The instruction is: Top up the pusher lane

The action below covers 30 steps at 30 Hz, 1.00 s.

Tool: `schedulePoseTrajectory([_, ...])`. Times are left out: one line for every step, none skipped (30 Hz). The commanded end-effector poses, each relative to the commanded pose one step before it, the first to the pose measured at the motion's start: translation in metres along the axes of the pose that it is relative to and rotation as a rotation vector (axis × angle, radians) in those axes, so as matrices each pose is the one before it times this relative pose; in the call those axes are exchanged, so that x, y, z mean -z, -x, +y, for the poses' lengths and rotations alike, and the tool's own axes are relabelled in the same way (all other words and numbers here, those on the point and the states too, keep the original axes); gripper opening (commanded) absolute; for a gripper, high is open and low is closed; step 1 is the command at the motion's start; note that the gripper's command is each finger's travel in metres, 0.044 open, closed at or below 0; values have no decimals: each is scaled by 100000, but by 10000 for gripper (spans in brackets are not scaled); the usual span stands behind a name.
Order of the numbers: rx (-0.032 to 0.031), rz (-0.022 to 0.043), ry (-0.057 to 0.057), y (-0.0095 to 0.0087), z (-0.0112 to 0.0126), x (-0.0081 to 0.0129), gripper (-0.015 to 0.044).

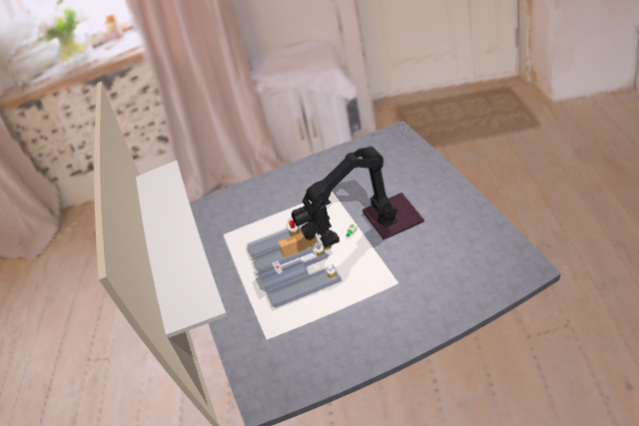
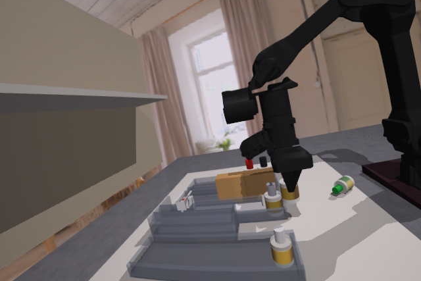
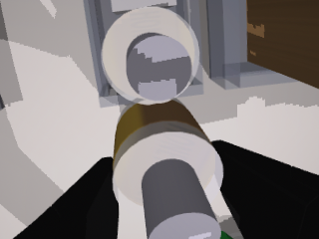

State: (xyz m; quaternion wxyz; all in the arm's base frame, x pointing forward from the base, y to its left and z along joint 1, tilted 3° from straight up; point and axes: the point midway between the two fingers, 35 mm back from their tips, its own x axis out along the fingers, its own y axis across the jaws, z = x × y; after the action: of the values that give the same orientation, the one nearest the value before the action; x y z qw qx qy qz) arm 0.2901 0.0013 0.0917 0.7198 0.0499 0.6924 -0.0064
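My gripper (image 2: 291,187) (image 3: 162,159) is shut on an upright grey-capped jar with an amber band (image 2: 289,197) (image 3: 131,171). It holds this jar just outside the lane's front end. The matching grey-capped jar (image 2: 273,199) (image 3: 113,47) (image 1: 319,250) stands in the sprung lane (image 2: 260,218) (image 3: 95,60), near its front, with a white pusher piece (image 2: 248,206) (image 3: 145,6) behind it. In the wrist view the two jars overlap at the edge; I cannot tell if they touch. The low front stop is hard to make out, and the held jar's base is hidden in the wrist view.
A wooden block (image 2: 229,185) (image 1: 290,245) lies beside the sprung lane. A white-capped jar (image 2: 282,251) (image 1: 330,271) stands in the outer lane. Red-capped (image 2: 248,164) and black-capped (image 2: 263,161) jars stand beyond the block. A green-capped jar (image 2: 344,185) (image 1: 351,229) lies on its side.
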Motion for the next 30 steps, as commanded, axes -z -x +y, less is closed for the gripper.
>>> schedulePoseTrajectory([280, -170, -464, -61, -39, -288, 0])
schedulePoseTrajectory([0, -3, 0, -1, 0, -37, 0])
schedulePoseTrajectory([0, -3, 0, -1, 0, -37, 0])
schedulePoseTrajectory([0, -3, 0, -1, 0, -37, 0])
schedulePoseTrajectory([0, -3, 0, -1, 0, -37, 0])
schedulePoseTrajectory([0, -3, 0, -1, 0, -37, 0])
schedulePoseTrajectory([0, -3, 0, -1, 0, -37, 0])
schedulePoseTrajectory([0, -3, 0, -1, 0, -37, 0])
schedulePoseTrajectory([0, -3, 0, -1, 0, -37, 0])
schedulePoseTrajectory([0, -3, 0, -1, 0, -37, 0])
schedulePoseTrajectory([0, -3, 0, -1, 0, -37, 0])
schedulePoseTrajectory([0, -3, 0, -1, 0, -37, 0])
schedulePoseTrajectory([0, -3, 0, -1, 0, -37, 0])
schedulePoseTrajectory([0, -3, 0, -1, 0, -37, 0])
schedulePoseTrajectory([0, -3, 0, -1, 0, -37, 0])
schedulePoseTrajectory([0, -3, 0, -1, 0, -37, 0])
schedulePoseTrajectory([0, -3, 0, -1, 0, -37, 0])
schedulePoseTrajectory([0, -3, 0, -1, 0, -37, 0])
schedulePoseTrajectory([0, -3, 0, -1, 0, -37, 0])
schedulePoseTrajectory([0, -3, 0, -1, 0, -37, 0])
schedulePoseTrajectory([0, -3, 0, -1, 0, -37, 0])
schedulePoseTrajectory([0, -3, 0, -1, 0, -37, 0])
schedulePoseTrajectory([0, -3, 0, -2, 0, -37, 0])
schedulePoseTrajectory([0, -3, 0, -2, 0, -37, 0])
schedulePoseTrajectory([0, -3, 0, -2, 0, -37, 0])
schedulePoseTrajectory([0, -3, 0, -2, 0, -37, 0])
schedulePoseTrajectory([0, -3, 0, -2, 0, -37, 0])
schedulePoseTrajectory([0, -3, 0, -2, 0, -37, 0])
schedulePoseTrajectory([0, -3, 0, -2, 0, -37, 0])
schedulePoseTrajectory([0, -3, 0, -2, 0, -37, 0])
